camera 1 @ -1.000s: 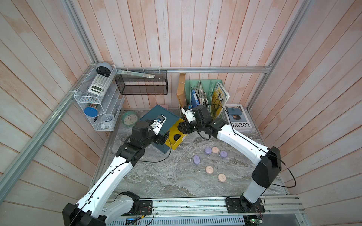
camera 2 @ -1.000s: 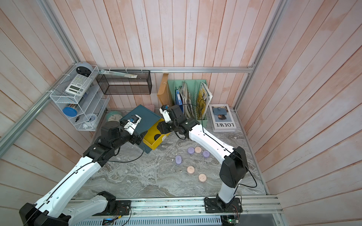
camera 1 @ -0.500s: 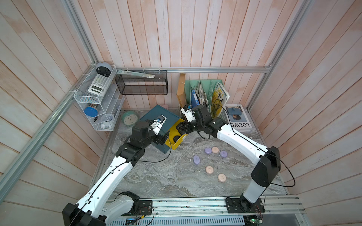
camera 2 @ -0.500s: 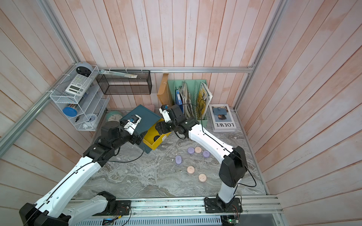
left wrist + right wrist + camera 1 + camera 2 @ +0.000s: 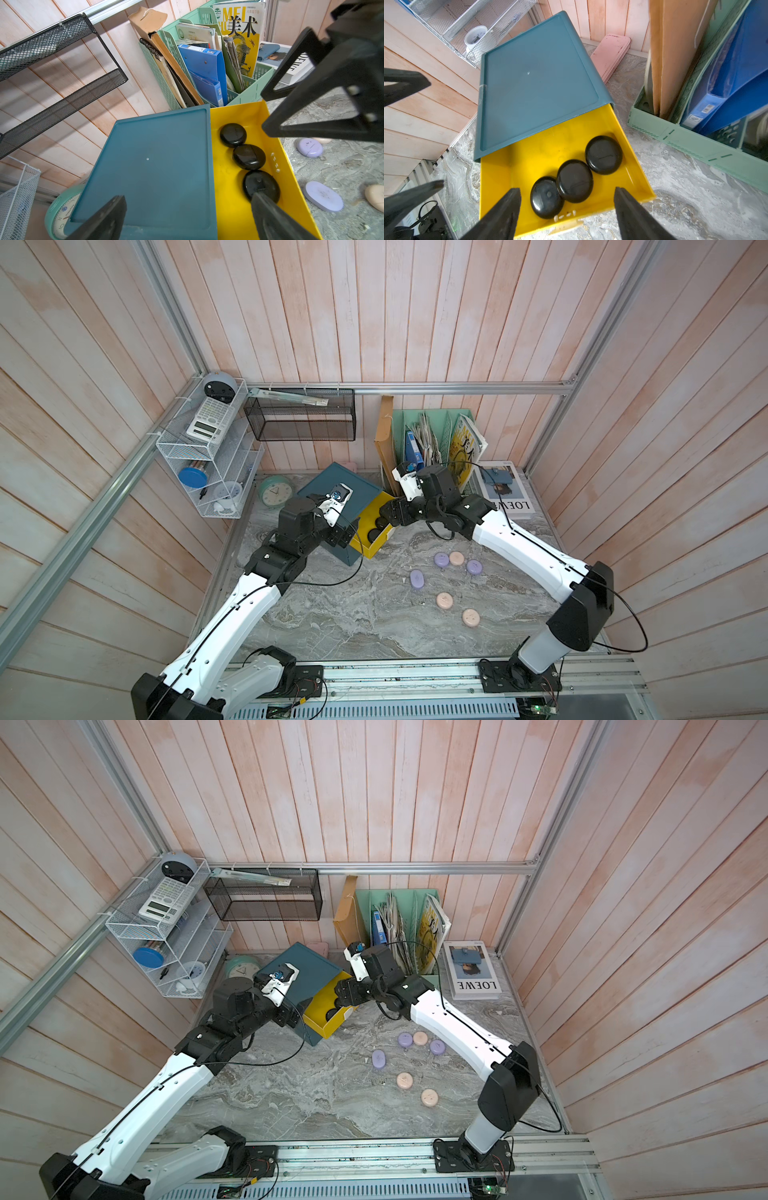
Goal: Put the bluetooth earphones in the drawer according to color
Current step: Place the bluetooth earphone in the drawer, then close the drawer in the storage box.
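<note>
Right gripper (image 5: 566, 188) has spread its jaws wider since 1 second ago, above the pulled-out yellow drawer (image 5: 529, 158). Nearest on the counter (image 5: 353, 622), 3 pale pink cases (image 5: 444, 600) and 3 lilac cases (image 5: 417, 578) lie loose. Farther, 3 black cases (image 5: 574, 180) lie inside this drawer of the teal chest (image 5: 537, 83). Left gripper (image 5: 188, 197) jaws stand wide, seemingly empty, over the chest.

You read "LOEWE" on the white flat-lying book (image 5: 471, 969) far right; "MEI" and "美术" on the yellow paper magazine (image 5: 241, 35) left of it.
</note>
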`<state>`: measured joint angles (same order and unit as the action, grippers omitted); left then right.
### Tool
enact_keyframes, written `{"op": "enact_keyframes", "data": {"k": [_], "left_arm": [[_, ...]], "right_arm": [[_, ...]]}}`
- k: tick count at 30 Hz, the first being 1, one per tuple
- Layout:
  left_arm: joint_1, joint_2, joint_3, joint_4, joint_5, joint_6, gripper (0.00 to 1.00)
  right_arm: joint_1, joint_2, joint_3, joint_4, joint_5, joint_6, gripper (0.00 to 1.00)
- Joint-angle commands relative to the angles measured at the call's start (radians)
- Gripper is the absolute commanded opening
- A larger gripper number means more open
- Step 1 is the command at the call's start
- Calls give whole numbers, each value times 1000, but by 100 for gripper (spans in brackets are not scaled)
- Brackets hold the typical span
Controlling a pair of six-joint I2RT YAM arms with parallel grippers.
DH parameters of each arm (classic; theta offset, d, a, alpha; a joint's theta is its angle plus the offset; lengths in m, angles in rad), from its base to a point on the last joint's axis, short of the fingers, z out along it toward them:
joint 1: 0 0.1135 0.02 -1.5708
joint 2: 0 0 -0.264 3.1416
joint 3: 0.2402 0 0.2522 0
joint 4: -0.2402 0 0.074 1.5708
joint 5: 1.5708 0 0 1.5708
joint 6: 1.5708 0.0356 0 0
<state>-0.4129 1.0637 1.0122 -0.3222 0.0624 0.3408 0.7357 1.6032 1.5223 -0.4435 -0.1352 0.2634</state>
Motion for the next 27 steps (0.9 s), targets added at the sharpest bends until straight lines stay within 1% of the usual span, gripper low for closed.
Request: {"op": "enact_keyframes", "data": {"k": [1,4,9,12,14,16,19,22,27], "left_arm": [[5,-11,-16,11,-2,4,100],[5,-7,-11,5,7,1,100],[5,-4,-8,2,4,0,100],[5,-5,-11,6,2,0,100],[5,0,-12,6,2,1,100],[5,5,-11,5,1,1,100],[5,16,-6,-1,-3,-5,100],[5,23,-7,8,-21,-14,100],[5,40,-7,21,-35,-34,100]], "right_arm": [[5,-65,-68,29,31,18,72],[5,-103,-145,57,37,31,67],[5,-123,-228,77,39,53,54],[5,-129,-264,108,36,76,43],[5,-125,-279,130,25,92,34],[5,-117,-284,143,16,99,27],[5,-105,-283,162,10,105,18],[5,-92,-272,182,0,109,12],[5,-52,-252,210,-19,120,9]]}}
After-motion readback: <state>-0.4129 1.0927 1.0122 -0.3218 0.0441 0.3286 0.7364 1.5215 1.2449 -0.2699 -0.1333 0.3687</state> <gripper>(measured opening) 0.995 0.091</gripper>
